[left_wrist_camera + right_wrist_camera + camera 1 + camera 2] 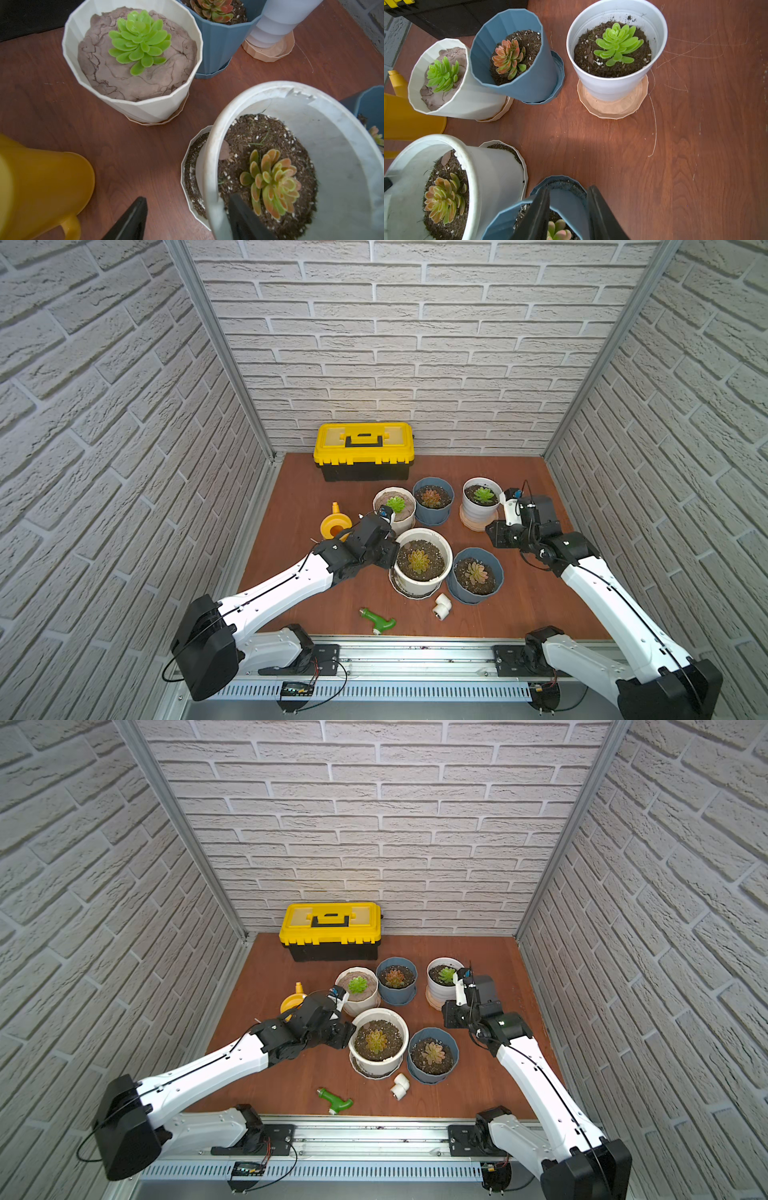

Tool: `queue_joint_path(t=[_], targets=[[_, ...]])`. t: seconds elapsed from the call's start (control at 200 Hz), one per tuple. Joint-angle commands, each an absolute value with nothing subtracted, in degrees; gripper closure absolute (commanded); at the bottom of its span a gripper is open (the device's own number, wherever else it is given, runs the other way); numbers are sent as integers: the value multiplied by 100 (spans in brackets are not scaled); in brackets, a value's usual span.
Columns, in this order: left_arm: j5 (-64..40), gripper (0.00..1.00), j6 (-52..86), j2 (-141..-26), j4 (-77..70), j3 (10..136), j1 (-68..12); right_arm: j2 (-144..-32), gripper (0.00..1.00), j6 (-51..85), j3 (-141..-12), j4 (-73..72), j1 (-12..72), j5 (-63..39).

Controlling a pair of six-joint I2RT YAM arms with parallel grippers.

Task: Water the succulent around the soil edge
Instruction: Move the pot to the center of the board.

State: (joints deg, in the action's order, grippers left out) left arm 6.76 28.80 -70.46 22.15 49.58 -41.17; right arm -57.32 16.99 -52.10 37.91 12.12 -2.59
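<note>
1. Left gripper point(188, 197) straddles the rim of the white pot point(422, 534), jaws apart.
2. Succulent point(417, 561) sits mid-pot; yellow watering can point(328, 524) stands left of the pot.
3. Right gripper point(569, 189), jaws parted, hovers right of the pot.

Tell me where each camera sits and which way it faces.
Top views: high in front, looking down on the table; left arm and right arm show in both.
Left wrist: on that arm, facing down; left gripper straddles the rim of the large white pot.
Right wrist: on that arm, facing down; right gripper frames the near blue pot.
Shared: both wrist views show that white pot.
</note>
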Motion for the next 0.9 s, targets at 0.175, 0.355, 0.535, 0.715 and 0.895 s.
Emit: queue_joint_path(t=[0.175, 0.355, 0.535, 0.715, 0.895], targets=[[485, 51, 2918, -7739, 1501, 5309, -4166, -5493, 64, 1890, -4828, 3516, 1222, -307], [546, 73, 2783, -8116, 1488, 5464, -4176, -5406, 65, 1925, -4782, 3456, 1223, -313], [583, 94, 2691, -8398, 1441, 5597, -4183, -5379, 65, 1936, -4749, 3380, 1222, -259], [821, 100, 2527, -8688, 1410, 5826, -4184, -5405, 65, 1973, -4698, 3290, 1224, -281], [1260, 100, 2357, -8959, 1173, 6037, -4054, -5388, 65, 2013, -4623, 3178, 1222, -290]])
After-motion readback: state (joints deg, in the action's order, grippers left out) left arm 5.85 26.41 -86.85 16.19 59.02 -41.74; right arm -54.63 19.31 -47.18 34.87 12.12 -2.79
